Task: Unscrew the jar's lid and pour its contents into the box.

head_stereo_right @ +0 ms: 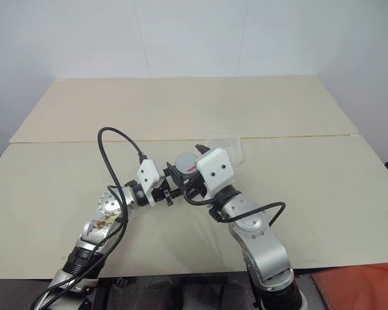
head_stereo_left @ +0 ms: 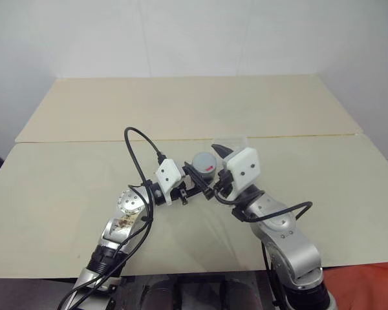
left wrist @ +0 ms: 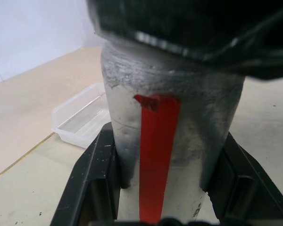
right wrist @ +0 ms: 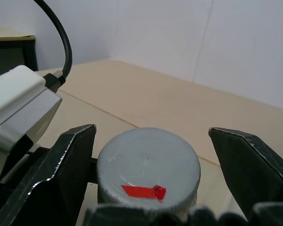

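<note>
Right gripper [right wrist: 151, 155] straddles the lid [right wrist: 148, 165] wide open while the left gripper [left wrist: 170, 188] clamps the jar [left wrist: 170, 117], box [head_stereo_right: 225, 143] at its one o'clock; closing off-centre could skew the jar.

Even, diffuse light, bright throughout; head views sharp across the pale beige tabletop [head_stereo_left: 84, 187], shadows faint and soft beneath the arms. White wall behind evenly lit, no glare. Left wrist view: silvery-grey cylindrical jar with red label strip [left wrist: 167, 141] close, slightly soft; dark blurred mass across the top. Right wrist view: flat round grey lid [right wrist: 148, 162] fairly crisp, nearest black edges out of focus.
</note>
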You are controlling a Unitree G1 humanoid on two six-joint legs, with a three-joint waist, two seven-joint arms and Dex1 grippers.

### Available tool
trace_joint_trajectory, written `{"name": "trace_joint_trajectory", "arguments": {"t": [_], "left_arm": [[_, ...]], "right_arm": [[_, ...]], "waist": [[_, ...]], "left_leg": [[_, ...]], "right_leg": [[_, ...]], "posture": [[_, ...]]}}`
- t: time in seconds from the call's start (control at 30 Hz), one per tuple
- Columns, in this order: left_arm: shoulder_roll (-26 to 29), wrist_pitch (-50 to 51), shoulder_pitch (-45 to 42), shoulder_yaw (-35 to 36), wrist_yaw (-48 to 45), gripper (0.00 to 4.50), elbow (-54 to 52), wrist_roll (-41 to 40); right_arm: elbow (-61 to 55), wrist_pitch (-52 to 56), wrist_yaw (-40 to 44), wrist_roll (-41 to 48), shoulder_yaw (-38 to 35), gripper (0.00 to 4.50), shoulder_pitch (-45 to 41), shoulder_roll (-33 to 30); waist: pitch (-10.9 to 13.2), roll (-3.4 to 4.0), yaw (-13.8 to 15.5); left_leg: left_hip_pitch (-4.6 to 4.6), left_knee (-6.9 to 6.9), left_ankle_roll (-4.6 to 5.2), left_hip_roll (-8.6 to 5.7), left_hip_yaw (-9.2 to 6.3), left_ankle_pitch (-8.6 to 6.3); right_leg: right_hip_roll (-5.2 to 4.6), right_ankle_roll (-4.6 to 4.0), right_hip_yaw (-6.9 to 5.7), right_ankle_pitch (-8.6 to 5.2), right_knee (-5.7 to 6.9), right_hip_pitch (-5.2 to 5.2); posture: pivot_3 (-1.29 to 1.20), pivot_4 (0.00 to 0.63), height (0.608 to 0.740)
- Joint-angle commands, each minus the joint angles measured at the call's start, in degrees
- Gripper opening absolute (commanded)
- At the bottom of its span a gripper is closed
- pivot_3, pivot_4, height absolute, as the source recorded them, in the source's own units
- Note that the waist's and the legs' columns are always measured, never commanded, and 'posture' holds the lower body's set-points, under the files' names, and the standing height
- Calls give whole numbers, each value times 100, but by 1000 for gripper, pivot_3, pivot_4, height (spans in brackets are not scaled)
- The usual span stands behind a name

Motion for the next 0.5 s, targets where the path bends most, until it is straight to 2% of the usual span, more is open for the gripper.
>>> {"name": "trace_joint_trajectory", "arguments": {"t": [0.03,0.13,0.17,0.23,0.33,0.37,0.5], "left_arm": [[14,-102,-101,49,8,2024,-126,-30],[14,-98,-110,47,4,2024,-115,-33],[13,-96,-114,49,3,2024,-110,-36],[12,-97,-124,47,5,2024,-98,-29],[24,-238,-109,20,35,2024,-91,73],[28,-218,-104,13,24,2024,-107,68],[57,-126,-93,18,-65,2024,-150,-9]], "right_arm": [[-154,-180,-31,2,-90,4457,18,56],[-143,-180,-26,-3,-87,4457,23,61],[-135,-191,-20,-26,-76,4290,29,44],[-116,-222,10,-60,-53,3888,48,-1],[-85,-232,-11,-96,-37,2928,49,-9],[-82,-238,-26,-108,-38,2782,49,-8],[-40,-257,-33,-125,-55,2781,16,-12]], "waist": [[0,0,-1],[0,0,-1],[0,0,-1],[0,0,-2],[0,0,-10],[0,0,-13],[0,0,-19]], "left_leg": [[0,0,0,1,0,0],[0,0,0,0,0,0],[0,0,0,0,0,0],[0,0,0,0,0,0],[0,0,0,0,0,0],[0,0,0,0,0,0],[0,0,0,1,0,0]], "right_leg": [[0,0,0,0,0,0],[0,0,0,0,1,0],[0,0,0,0,1,0],[0,0,0,0,1,0],[0,0,0,0,1,0],[0,0,0,0,1,0],[0,0,0,0,1,0]], "posture": [[0,150,740],[0,150,740],[0,150,740],[0,150,740],[0,150,740],[0,150,740],[0,150,740]]}}
